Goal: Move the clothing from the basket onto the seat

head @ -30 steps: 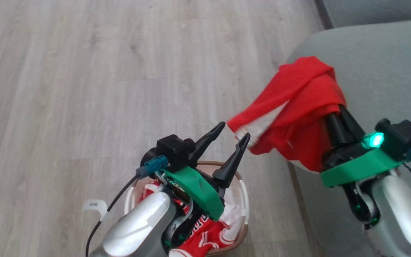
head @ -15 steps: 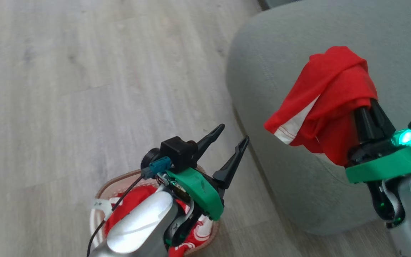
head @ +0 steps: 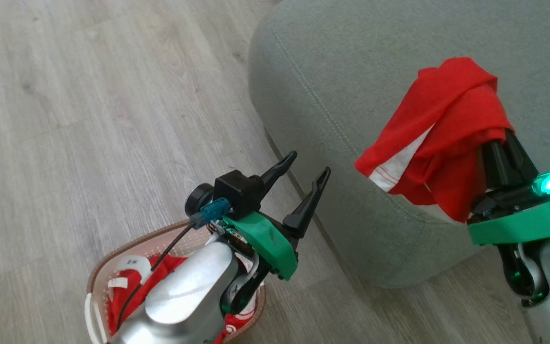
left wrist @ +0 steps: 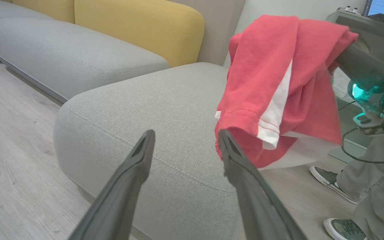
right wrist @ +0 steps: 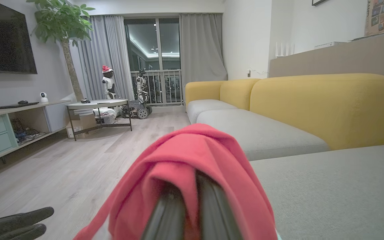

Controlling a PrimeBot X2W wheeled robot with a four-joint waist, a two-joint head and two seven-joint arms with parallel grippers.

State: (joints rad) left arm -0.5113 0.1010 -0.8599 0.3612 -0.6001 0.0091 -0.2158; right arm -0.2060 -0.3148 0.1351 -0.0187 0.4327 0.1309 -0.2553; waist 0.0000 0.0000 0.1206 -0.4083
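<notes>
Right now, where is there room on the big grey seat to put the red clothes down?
The seat is bare all over its top, from the stitched front seam back to the yellow cushion, so the red garment fits anywhere. The basket is crowded: more red clothing fills it.

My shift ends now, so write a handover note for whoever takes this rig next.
Right gripper: shut on a red garment, held up at the seat, not yet laid down.
Left gripper: open, empty, near the basket.
The basket, on the floor, holds more red clothing.
Done: one garment lifted out. Left: set it on the seat, then move the rest.
</notes>
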